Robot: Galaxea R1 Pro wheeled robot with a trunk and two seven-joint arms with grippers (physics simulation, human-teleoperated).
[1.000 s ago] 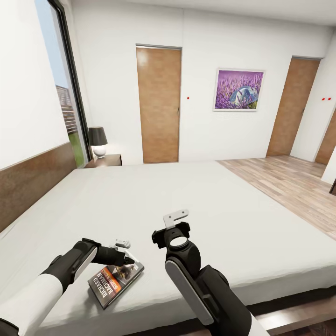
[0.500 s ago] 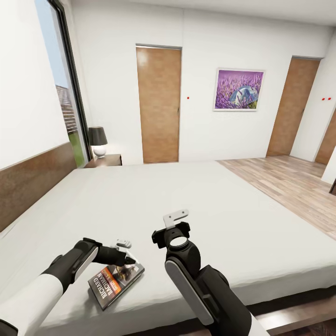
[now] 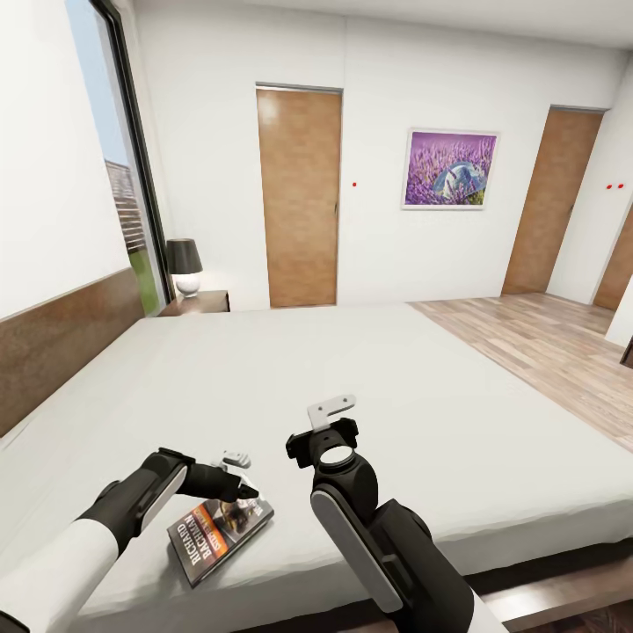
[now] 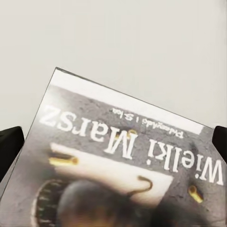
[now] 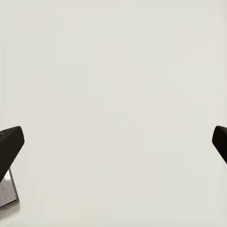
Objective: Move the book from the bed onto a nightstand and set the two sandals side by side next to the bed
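The robot's left gripper (image 3: 239, 486) hung wide open over the book (image 3: 220, 527) lying near the bed's (image 3: 264, 387) front edge, grasp apparently pending; the right gripper (image 5: 113, 137), also open, held nothing.

Lettering on the book (image 3: 219, 529)

Reads "RICHARD BACHMAN" in white across the cover in the head view; "Wielki Marsz" upside down on the left wrist view.

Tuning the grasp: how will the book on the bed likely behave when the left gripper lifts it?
The book looks thin and flat, so probably light. As a paperback it may flex or fan open if pinched at one corner. It lies flush on the soft bed near the edge, so the left gripper may need to slide a finger under, and the glossy-looking cover could slip.
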